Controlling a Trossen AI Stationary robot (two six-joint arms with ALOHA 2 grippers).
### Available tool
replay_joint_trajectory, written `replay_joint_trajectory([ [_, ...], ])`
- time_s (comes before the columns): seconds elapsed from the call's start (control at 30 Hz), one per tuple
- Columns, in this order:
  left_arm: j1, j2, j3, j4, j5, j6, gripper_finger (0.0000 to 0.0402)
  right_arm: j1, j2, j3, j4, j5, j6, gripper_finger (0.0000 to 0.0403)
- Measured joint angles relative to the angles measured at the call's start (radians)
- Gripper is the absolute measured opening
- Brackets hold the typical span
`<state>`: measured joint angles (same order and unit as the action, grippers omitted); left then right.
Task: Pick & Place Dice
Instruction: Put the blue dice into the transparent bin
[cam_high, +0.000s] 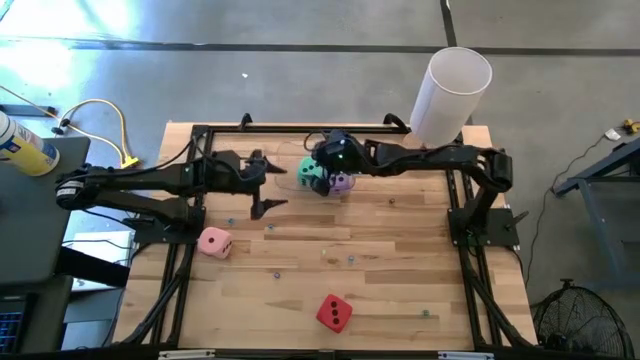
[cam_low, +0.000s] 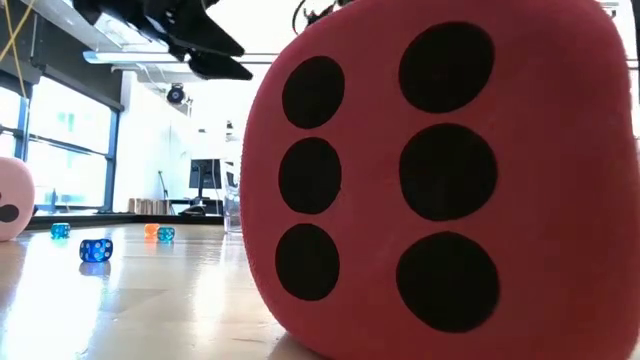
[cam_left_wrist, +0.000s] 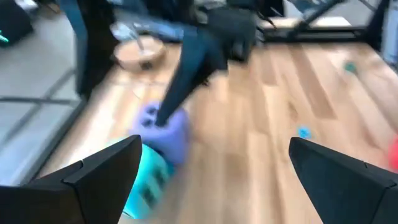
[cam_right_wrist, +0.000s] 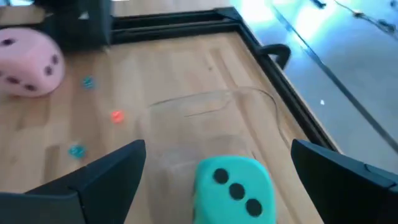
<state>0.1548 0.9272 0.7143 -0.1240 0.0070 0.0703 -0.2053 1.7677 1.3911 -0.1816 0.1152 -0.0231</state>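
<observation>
The teal die (cam_high: 312, 172) and the purple die (cam_high: 343, 182) sit side by side at the table's far middle, under my right gripper (cam_high: 323, 163). That gripper is open, and in its wrist view the teal die (cam_right_wrist: 233, 190) lies below and between its fingers (cam_right_wrist: 217, 144). My left gripper (cam_high: 272, 183) hangs open to the left of the pair and faces them (cam_left_wrist: 215, 143). The purple die (cam_left_wrist: 168, 130) rests against the teal die (cam_left_wrist: 146, 180). The pink die (cam_high: 214, 241) lies near the left. The red die (cam_high: 334, 313) rests on the wood at the near middle. My right gripper: in the left wrist view one dark finger (cam_left_wrist: 183, 74) ends right at the purple die's top (cam_left_wrist: 155, 115). The picture is blurred there, and I cannot tell whether it touches. Its fingers stand clear of the teal die on either side.
A tall white cylinder (cam_high: 450, 95) stands at the far right corner. A clear container (cam_right_wrist: 211, 118) stands on the wood around the teal and purple dice. Several tiny coloured dice (cam_low: 95, 250) are scattered on the table. The red die (cam_low: 450, 180) fills the low view.
</observation>
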Motion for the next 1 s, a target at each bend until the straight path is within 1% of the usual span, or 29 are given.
replay_joint_trajectory([
  [0.1,-0.046,0.002,0.0,-0.072,0.001,-0.08,0.0399,0.052,-0.04,0.0,-0.033,0.003,-0.039,0.0394],
  [0.17,-0.075,0.007,0.0,-0.097,0.001,-0.136,0.0399,0.093,-0.069,0.002,-0.083,0.042,-0.056,0.0394],
  [0.27,-0.11,0.007,0.0,-0.14,0.001,-0.19,0.0399,0.168,-0.109,0.0,-0.162,0.157,-0.06,0.0394],
  [0.43,-0.158,0.008,0.0,-0.179,0.0,-0.202,0.0399,0.296,-0.178,0.0,-0.35,0.331,-0.02,0.0394],
  [0.67,-0.237,0.008,0.0,-0.21,-0.002,-0.241,0.0399,0.482,-0.222,0.0,-0.567,0.513,0.166,0.0394],
  [0.8,-0.28,0.008,-0.005,-0.271,-0.002,-0.203,0.0399,0.621,-0.235,-0.009,-0.701,0.615,0.342,0.0394],
  [0.93,-0.296,0.009,-0.069,-0.271,-0.015,-0.239,0.0399,0.783,-0.256,-0.092,-0.761,0.786,0.548,0.0394],
  [1.0,-0.296,0.008,-0.127,-0.211,-0.036,-0.264,0.0399,0.85,-0.262,-0.145,-0.749,0.888,0.67,0.0394],
])
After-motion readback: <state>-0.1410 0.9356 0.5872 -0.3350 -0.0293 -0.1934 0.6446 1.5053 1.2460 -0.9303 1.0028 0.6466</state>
